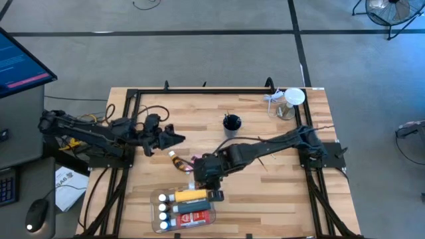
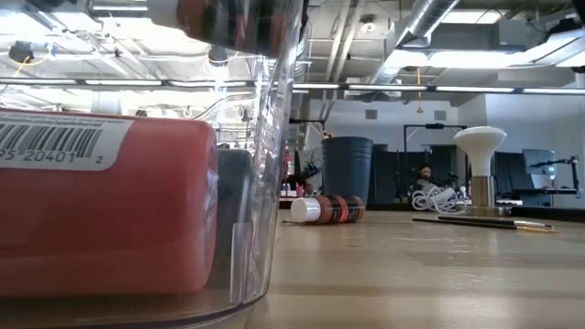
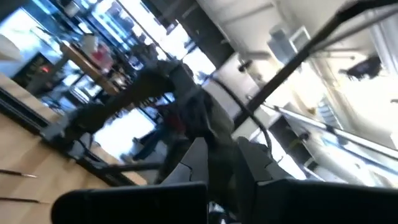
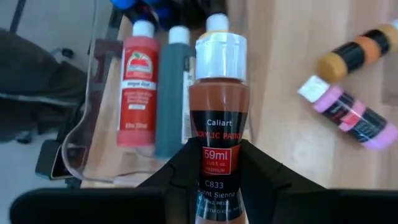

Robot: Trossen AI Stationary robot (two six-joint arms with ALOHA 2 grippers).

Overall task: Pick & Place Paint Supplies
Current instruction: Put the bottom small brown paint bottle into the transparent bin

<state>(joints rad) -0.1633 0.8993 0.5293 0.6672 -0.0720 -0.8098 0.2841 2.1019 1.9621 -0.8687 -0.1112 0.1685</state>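
Right gripper (image 4: 214,165): pinches the brown bottle (image 4: 217,118) above the clear tray (image 4: 78,158).
Left gripper (image 1: 174,138): idle; finger state indiscernible.
Risk: bottle may land atop the red bottle (image 4: 137,87) and roll out.

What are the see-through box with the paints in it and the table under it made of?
The clear tray looks like glossy transparent plastic: in the low view the red bottle shows straight through its wall. The table seems to be pale wood, going by its visible plank strips and grain, with a smooth finish.
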